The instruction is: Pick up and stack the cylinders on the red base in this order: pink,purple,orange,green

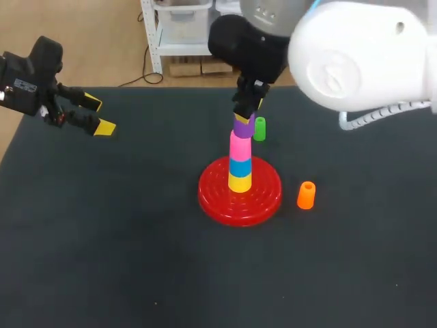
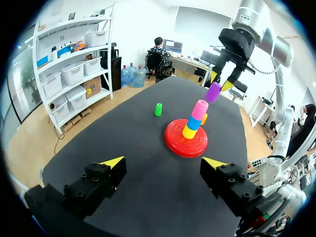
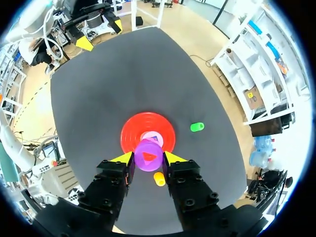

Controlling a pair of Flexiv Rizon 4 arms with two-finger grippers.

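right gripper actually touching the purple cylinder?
Touching. The right wrist view shows both yellow tips of the right gripper pressed against the purple cylinder from opposite sides.

A dark table [image 1: 102,260] with a matte top carries 3 stacked cylinders, a pink one on a blue cylinder [image 1: 240,167] sitting directly on a yellow cylinder [image 1: 240,182].

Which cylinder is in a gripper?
The purple cylinder, between the fingers of the right gripper above the stack; green and orange sit on the table.
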